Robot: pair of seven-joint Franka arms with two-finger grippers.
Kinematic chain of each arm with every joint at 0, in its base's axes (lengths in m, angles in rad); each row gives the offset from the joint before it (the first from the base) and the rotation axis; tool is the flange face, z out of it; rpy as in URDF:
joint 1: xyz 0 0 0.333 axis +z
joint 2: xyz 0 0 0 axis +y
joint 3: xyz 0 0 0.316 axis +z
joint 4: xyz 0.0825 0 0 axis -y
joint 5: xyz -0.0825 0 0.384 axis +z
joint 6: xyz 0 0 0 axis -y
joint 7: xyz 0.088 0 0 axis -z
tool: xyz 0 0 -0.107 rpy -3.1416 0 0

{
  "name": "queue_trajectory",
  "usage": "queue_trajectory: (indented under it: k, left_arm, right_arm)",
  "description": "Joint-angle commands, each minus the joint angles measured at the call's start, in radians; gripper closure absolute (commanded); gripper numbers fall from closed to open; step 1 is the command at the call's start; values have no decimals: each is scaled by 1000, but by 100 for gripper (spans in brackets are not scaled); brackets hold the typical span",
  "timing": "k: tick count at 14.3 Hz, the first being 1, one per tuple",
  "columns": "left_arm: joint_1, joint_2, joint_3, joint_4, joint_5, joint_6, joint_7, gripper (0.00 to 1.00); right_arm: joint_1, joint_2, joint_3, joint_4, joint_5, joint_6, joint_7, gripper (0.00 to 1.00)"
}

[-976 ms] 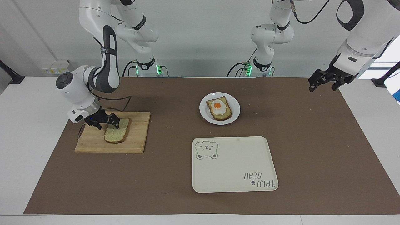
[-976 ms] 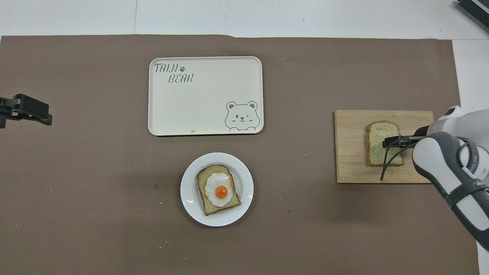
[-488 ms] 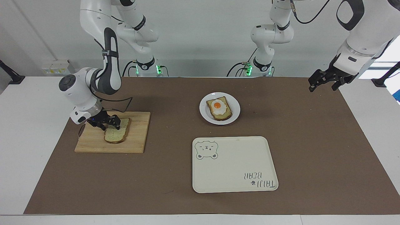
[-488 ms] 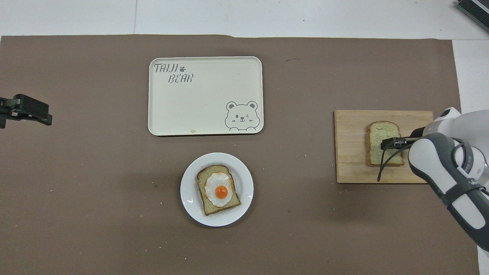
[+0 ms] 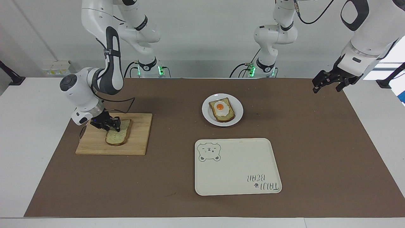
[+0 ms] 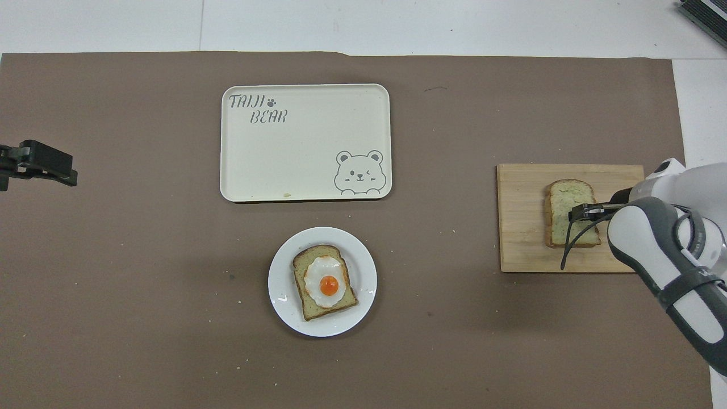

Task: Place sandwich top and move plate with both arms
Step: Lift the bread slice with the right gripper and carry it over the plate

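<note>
Wooden cutting board (image 5: 114, 134), pale grain, lying on the brown-covered desk (image 5: 316, 152) toward the right arm's end; on it, the sandwich top (image 5: 118, 133), a speckled slice with a brown crust, resting flat. Right gripper (image 5: 109, 125): down at the edge of the slice that lies toward the right arm's end of the desk, fingers either side of the crust; whether they have bitten yet cannot be told. Plate (image 5: 238, 111), small, round and white: near the desk's middle, carrying a bread slice with fried egg (image 5: 221, 110). From the plate in the overhead view, the board lies at about three o'clock and the cream bear tray (image 6: 305, 142) at twelve, standing apart from it. Left gripper (image 5: 327, 83): fingers spread, holding nothing, waiting in the air over the left arm's end of the desk. Handling note, as judgement: pinch the crust and not the soft crumb, firm enough to lift yet not tear; raise the slice level, carry it over the egg, match rounded end to rounded end, and lower it before letting go.
</note>
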Motion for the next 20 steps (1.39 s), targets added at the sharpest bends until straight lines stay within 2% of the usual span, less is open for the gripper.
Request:
queue_trajectory:
  k: [1, 10, 18, 20]
  left_arm:
    - [5, -19, -2, -14, -1, -12, -3, 0]
    - [5, -19, -2, -14, 0, -12, -2, 0]
    - [5, -19, -2, -14, 0, -12, -3, 0]
    - [5, -19, -2, -14, 0, -12, -3, 0]
  right_arm:
    - [-11, 21, 0, 1, 20, 12, -24, 100]
    - [-10, 9, 0, 50, 18, -49, 4, 100]
    - [1, -51, 19, 222, 3, -305, 39, 100]
    - [1, -71, 51, 245, 6, -350, 39, 100]
